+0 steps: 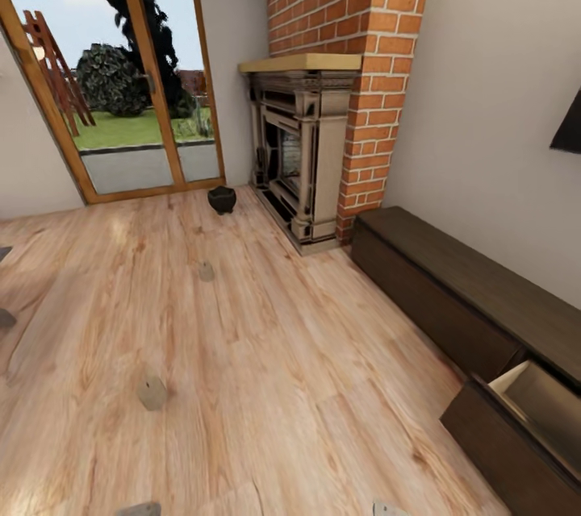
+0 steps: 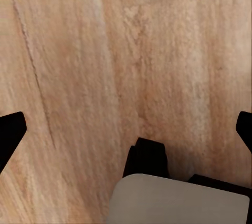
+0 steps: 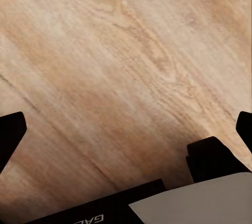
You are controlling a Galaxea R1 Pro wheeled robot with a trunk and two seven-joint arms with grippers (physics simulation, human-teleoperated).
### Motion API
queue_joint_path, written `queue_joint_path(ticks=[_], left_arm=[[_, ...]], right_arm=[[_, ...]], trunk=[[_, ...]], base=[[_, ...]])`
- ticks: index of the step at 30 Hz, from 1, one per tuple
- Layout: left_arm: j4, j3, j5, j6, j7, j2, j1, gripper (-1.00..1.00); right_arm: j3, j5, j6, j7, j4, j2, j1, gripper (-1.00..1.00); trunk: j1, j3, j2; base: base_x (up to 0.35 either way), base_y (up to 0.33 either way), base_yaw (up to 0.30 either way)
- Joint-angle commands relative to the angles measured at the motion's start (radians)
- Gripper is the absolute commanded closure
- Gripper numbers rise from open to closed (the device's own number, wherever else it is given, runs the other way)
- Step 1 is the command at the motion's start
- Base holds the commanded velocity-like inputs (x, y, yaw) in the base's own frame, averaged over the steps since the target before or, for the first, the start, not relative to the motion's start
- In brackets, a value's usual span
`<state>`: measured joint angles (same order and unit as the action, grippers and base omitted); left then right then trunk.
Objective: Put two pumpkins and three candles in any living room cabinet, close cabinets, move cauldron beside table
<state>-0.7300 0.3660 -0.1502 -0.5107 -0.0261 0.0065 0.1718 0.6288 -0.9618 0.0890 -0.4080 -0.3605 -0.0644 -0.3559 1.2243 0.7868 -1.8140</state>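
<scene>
Pale grainy wood floor (image 1: 266, 355); matt dark-brown wooden cabinet (image 1: 452, 290); rough red-brick chimney (image 1: 355, 0)

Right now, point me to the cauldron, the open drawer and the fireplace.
cauldron (image 1: 222, 199), head view, on its black belly.
open drawer (image 1: 542, 403), head view, on its pale inside.
fireplace (image 1: 300, 147), head view, on its metal front.

Long low dark-brown wooden cabinet (image 1: 452, 290) is cut off at the frame's right edge; its open pale-lined drawer (image 1: 528, 411) runs out at the corner. Two small beige lumps on the floor (image 1: 152, 393) (image 1: 206, 271) are too small to identify. Both grippers: fingertips clipped at wrist-frame edges, nothing between them.
</scene>
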Motion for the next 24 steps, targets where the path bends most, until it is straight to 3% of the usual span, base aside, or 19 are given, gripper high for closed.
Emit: queue_joint_path(ticks=[1, 10, 24], left_arm=[[0.000, 0.000, 0.000, 0.000, 0.000, 0.000, 0.000, -1.00], [0.000, 0.000, 0.000, 0.001, 0.000, 0.000, 0.000, -1.00], [0.000, -0.001, -0.002, 0.026, 0.000, 0.000, 0.000, -1.00]], right_arm=[[0.000, 0.000, 0.000, 0.000, 0.000, 0.000, 0.000, -1.00], [0.000, 0.000, 0.000, 0.000, 0.000, -0.001, 0.000, -1.00], [0.001, 0.001, -0.001, 0.000, 0.000, 0.000, 0.000, -1.00]], trunk=[[0.000, 0.000, 0.000], [0.000, 0.000, 0.000], [0.000, 0.000, 0.000]], base=[[0.268, 0.167, 0.107], [0.280, 0.140, 0.253], [0.296, 0.011, 0.276]])
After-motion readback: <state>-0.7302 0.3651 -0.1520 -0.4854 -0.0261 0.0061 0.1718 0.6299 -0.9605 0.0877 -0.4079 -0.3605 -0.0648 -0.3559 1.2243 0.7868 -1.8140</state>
